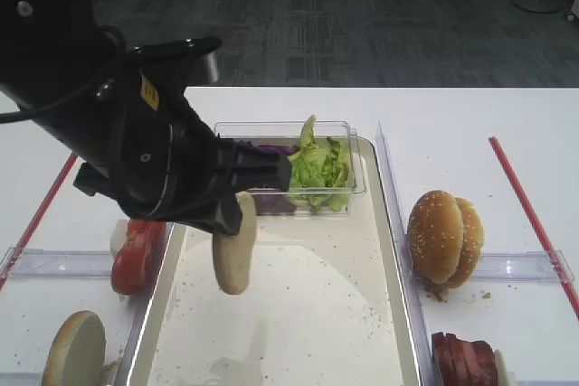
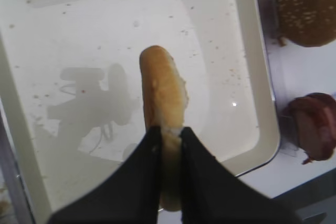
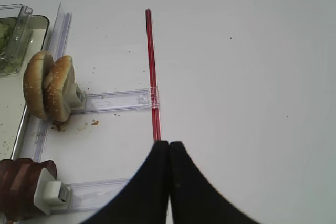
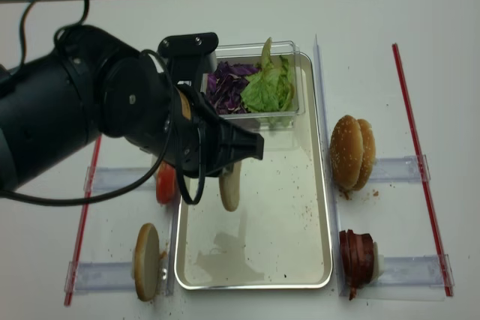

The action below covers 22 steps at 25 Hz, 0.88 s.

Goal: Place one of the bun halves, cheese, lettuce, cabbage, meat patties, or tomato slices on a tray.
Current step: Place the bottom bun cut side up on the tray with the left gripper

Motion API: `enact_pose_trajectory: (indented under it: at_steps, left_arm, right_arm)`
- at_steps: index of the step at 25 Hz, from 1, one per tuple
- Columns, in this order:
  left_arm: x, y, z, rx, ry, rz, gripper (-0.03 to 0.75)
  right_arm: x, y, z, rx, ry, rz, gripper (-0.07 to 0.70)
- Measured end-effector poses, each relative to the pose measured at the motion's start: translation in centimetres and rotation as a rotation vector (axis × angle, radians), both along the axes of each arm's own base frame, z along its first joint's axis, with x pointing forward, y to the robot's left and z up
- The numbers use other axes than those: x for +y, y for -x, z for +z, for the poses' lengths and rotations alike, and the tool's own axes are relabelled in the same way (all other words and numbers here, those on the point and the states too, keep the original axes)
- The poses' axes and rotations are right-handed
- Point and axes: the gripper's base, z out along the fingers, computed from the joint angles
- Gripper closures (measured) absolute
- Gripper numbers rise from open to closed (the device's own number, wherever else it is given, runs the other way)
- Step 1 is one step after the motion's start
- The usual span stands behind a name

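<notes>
The bun half [image 2: 163,90] hangs on edge, pinched at one end by the left tool [image 2: 169,136], whose two dark jaws are clamped on it; in the left wrist view its tan rim faces the camera and its free end points away over the tray. In the first exterior high view it sits left of centre [image 1: 235,243], dangling below the black arm over the left part of the tray [image 1: 389,223]. It looks clear of the crumb-speckled surface, with its shadow thrown on the pan underneath, so I judge it lifted and carried but not yet set down.

So the pick and the carry appear done; what remains is lowering the bun onto the tray floor, letting go and drawing the arm back.

At the upper end of the tray a clear plastic tub [image 1: 357,164] holds lettuce [image 1: 317,169] with purple cabbage [image 4: 225,88] beside it. Left of the tray, tomato slices [image 1: 136,255] stand in a clear holder, and another bun half [image 1: 74,350] stands at the lower left. Right of the tray are the sesame buns [image 1: 445,237] and, at lower right, the meat patties [image 1: 466,361], all on the white bench [image 1: 452,115].

The right tool [image 3: 169,153] is pressed closed on nothing, hovering over bare bench near a red strip [image 3: 152,72].
</notes>
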Motion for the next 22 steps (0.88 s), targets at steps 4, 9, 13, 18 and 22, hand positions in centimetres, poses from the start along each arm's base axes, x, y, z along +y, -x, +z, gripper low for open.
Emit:
enact_pose_trajectory:
  at_steps: [4, 9, 13, 18, 22]
  left_arm:
    - [-0.8, 0.2, 0.3, 0.009, 0.088, -0.045, 0.673]
    - [-1.5, 0.5, 0.7, 0.018, 0.168, -0.087, 0.673]
    - [-1.7, 0.6, 0.8, 0.019, 0.189, -0.098, 0.673]
    - [-1.8, -0.3, -0.6, 0.060, 0.180, -0.077, 0.673]
    - [-1.9, -1.4, -2.1, 0.096, 0.163, -0.052, 0.673]
  right_arm:
    - [0.0, 0.0, 0.0, 0.000, 0.000, 0.000, 0.595]
    - [0.0, 0.0, 0.0, 0.000, 0.000, 0.000, 0.595]
    - [0.0, 0.0, 0.0, 0.000, 0.000, 0.000, 0.595]
    - [0.0, 0.0, 0.0, 0.000, 0.000, 0.000, 0.595]
    - [0.0, 0.0, 0.0, 0.000, 0.000, 0.000, 0.595]
